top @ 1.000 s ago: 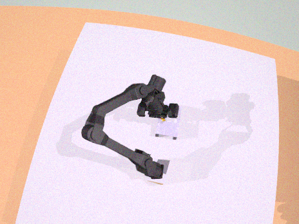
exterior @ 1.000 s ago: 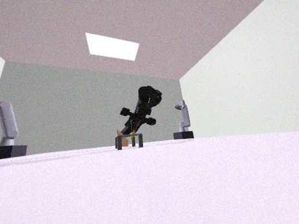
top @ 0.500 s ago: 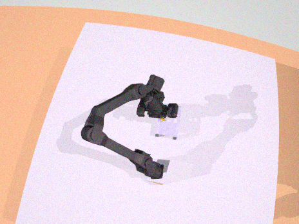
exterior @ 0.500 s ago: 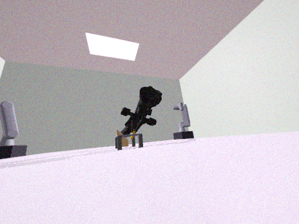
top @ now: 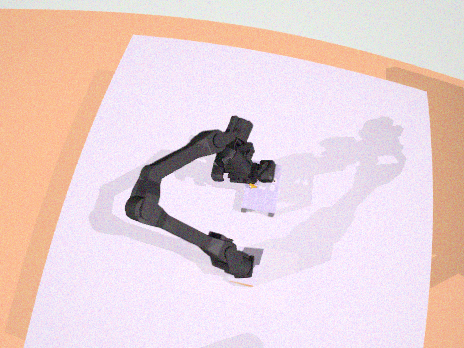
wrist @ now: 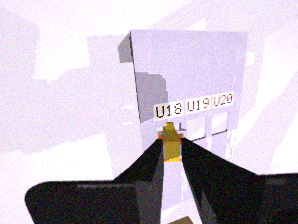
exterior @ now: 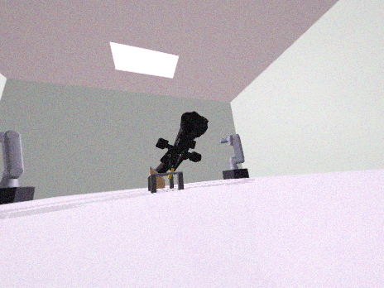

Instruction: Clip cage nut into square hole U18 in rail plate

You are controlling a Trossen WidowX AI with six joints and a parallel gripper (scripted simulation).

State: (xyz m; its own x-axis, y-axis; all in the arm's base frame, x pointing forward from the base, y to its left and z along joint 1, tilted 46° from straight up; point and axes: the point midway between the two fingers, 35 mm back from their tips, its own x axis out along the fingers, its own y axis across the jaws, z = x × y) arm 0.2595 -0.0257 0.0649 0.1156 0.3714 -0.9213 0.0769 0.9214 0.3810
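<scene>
Cage nut (top: 253, 185) (exterior: 171, 173) (wrist: 171, 144) is what we have pinched in the gripper (top: 253, 183) (exterior: 172, 167) (wrist: 172, 143), its two dark fingers pressed against the yellow body from either side. In the wrist view, we see the nut just below the printed U18 label (wrist: 168, 110), over the spot of that label's square hole and covering most of it. Small orange bits show at the nut's sides, near the fingertips. We cannot tell from here whether the wings are hooked through the hole or how the flanges sit.

To the side of the nut, we see the U19 hole (wrist: 196, 131) and the U20 hole (wrist: 220, 124), each under its own label. The rail plate (top: 260, 200) (exterior: 165, 173) (wrist: 190, 65) stands raised on short dark legs upon the pale work surface (top: 150, 100) (exterior: 207, 232). From the exterior view, we find the nut at the plate's level, with yellow showing both above and below the plate's edge line. Our black arm (top: 175, 160) (exterior: 192, 124) reaches down to it at a slant. Behind the plate, we make out an orange-brown piece (exterior: 157, 180), partly hidden by the legs.
</scene>
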